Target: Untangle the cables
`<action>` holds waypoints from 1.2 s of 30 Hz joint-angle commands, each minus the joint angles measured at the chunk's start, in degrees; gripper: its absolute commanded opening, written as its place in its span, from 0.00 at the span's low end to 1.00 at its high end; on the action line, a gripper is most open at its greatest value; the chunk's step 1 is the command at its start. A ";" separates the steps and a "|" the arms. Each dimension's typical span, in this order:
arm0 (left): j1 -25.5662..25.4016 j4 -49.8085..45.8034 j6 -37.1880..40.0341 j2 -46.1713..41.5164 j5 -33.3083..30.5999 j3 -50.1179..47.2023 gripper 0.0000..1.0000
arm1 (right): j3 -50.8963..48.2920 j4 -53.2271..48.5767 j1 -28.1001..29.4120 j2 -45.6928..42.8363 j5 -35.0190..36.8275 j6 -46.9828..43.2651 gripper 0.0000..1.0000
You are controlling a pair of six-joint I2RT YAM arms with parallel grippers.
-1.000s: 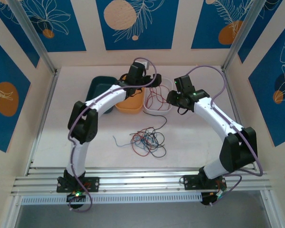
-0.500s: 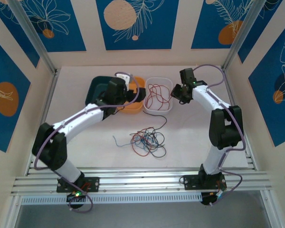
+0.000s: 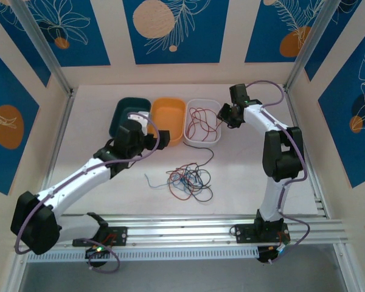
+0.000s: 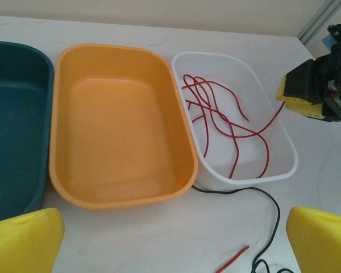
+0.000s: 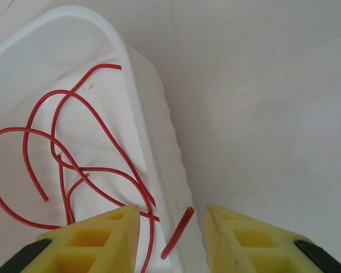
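Observation:
A tangle of red, black and blue cables (image 3: 188, 179) lies on the table in front of the trays. Loops of red cable (image 3: 201, 121) (image 4: 227, 122) (image 5: 74, 142) rest in the white tray (image 3: 201, 101) (image 4: 290, 153) (image 5: 153, 114). My right gripper (image 3: 224, 117) (image 5: 173, 227) hangs at that tray's right rim, jaws apart. A loose red cable end (image 5: 179, 230) sits in the gap, touching neither finger. My left gripper (image 3: 161, 139) (image 4: 173, 244) is wide open and empty, high over the table just in front of the orange tray (image 3: 167, 118) (image 4: 119, 125).
A teal tray (image 3: 125, 112) (image 4: 11, 114) stands left of the orange one. A black cable (image 4: 273, 210) runs from under the white tray toward the tangle, with a red cable tip (image 4: 233, 257) beside it. Enclosure walls surround the table.
My left arm has drawn back from above the trays, toward the near left. My right gripper has come down at the white tray's right rim and its jaws have narrowed.

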 commanded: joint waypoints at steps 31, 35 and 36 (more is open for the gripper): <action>0.69 -5.90 -1.28 -8.37 -5.44 -9.02 1.00 | 0.36 -1.80 10.02 -3.46 7.42 -10.36 0.00; 0.69 -5.63 -1.39 -8.06 -5.03 -9.11 1.00 | 1.83 -4.63 13.03 -1.18 9.66 -12.80 0.00; 0.72 -5.63 -1.36 -8.09 -5.02 -9.19 1.00 | 2.57 -5.54 13.72 -0.23 9.56 -13.45 0.00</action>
